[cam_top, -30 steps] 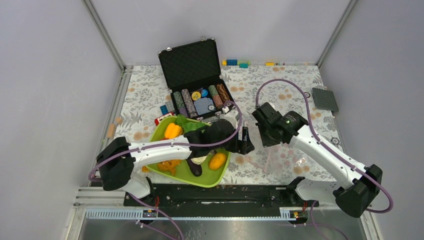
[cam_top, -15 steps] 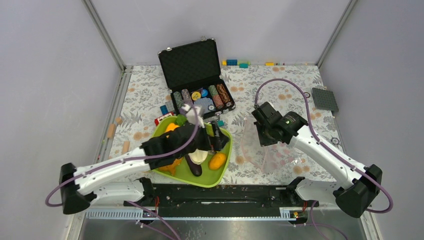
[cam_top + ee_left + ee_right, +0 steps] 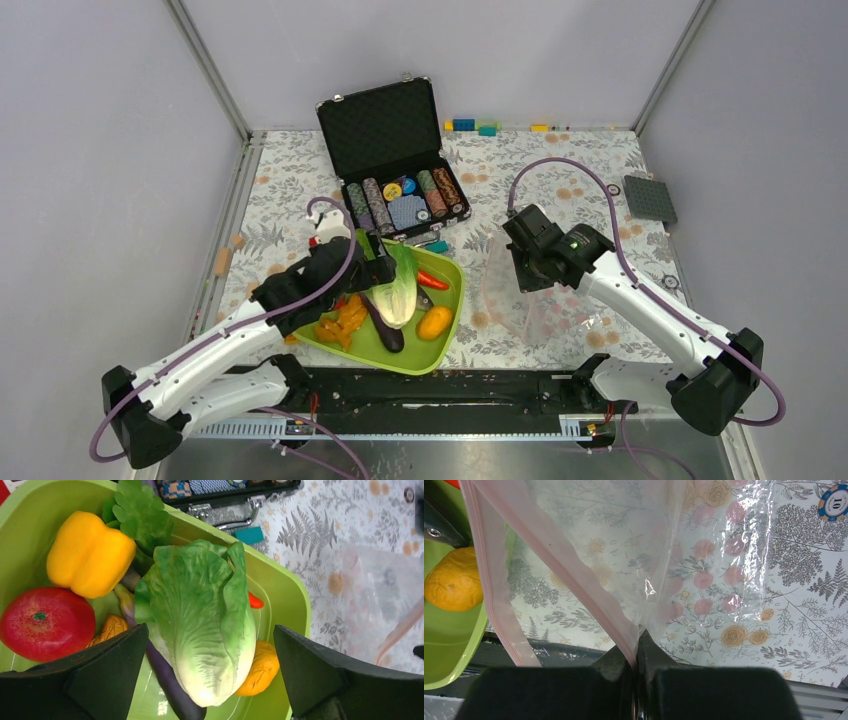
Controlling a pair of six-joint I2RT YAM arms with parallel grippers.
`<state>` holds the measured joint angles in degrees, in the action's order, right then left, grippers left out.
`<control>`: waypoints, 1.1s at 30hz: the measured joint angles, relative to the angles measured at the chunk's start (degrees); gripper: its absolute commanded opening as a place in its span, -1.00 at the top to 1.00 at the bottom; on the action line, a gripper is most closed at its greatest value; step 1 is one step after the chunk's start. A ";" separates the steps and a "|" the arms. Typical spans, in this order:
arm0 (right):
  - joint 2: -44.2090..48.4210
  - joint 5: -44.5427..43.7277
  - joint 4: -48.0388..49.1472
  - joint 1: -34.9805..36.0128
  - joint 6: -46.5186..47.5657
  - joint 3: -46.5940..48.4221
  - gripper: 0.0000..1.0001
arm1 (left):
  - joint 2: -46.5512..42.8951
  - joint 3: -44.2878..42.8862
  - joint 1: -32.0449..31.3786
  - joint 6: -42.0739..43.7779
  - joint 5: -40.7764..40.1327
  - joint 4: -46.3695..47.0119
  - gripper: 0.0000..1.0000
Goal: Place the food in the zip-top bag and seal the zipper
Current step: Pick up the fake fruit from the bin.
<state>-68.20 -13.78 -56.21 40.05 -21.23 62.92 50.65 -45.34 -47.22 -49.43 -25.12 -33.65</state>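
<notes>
The food lies in a lime-green tray (image 3: 285, 590): a green lettuce (image 3: 200, 625) on top, a yellow pepper (image 3: 90, 552), a red apple (image 3: 45, 622), a purple eggplant (image 3: 165, 680) and an orange fruit (image 3: 260, 667). My left gripper (image 3: 210, 675) hangs open over the lettuce, one finger on each side and touching nothing. From above, this gripper (image 3: 385, 268) sits over the tray's far half. The clear zip-top bag (image 3: 540, 300) hangs to the right of the tray. My right gripper (image 3: 636, 652) is shut on its pinkish zipper (image 3: 574, 575), holding the mouth up.
An open black case of poker chips (image 3: 400, 160) stands just behind the tray, with a teal block (image 3: 437, 246) at its front. A loose chip (image 3: 831, 502) lies right of the bag. A grey plate (image 3: 650, 198) and small blocks (image 3: 475, 126) sit at the back.
My left arm has swung left, from beside the bag's mouth to above the tray, and its jaws stand wider. The right gripper and the bag have stayed put.
</notes>
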 measured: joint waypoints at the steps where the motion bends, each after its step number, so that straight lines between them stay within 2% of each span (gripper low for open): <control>1: 0.00 0.00 0.00 0.00 0.07 0.00 1.00 | 0.02 0.00 0.00 0.61 0.50 -0.09 -0.98; 5: 0.00 -0.02 0.00 0.00 0.44 0.00 1.00 | -0.09 0.04 0.04 5.01 8.11 1.88 -0.98; 9: 0.00 -0.04 0.00 0.00 0.66 0.00 1.00 | 0.76 1.22 -0.90 7.21 19.10 9.01 -0.97; 14: 0.00 -0.04 0.00 0.00 0.85 -0.02 1.00 | 9.79 0.37 -7.04 8.96 24.70 13.22 -0.94; 18: 0.00 -0.04 0.09 0.00 0.92 -0.46 1.00 | 16.59 0.00 -9.57 9.38 25.86 13.57 -0.77; 26: 0.35 -0.09 0.15 0.00 0.94 -1.42 1.00 | 23.43 -0.57 -9.62 8.98 24.81 14.08 -0.18; 33: 0.81 -0.11 0.20 0.00 0.94 -1.99 1.00 | 27.82 -0.81 -9.70 9.33 25.07 14.01 -0.15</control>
<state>-67.40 -13.89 -56.01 40.05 -20.29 60.93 78.48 -46.15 -56.93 -40.10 -0.05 -19.64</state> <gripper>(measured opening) 0.043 0.577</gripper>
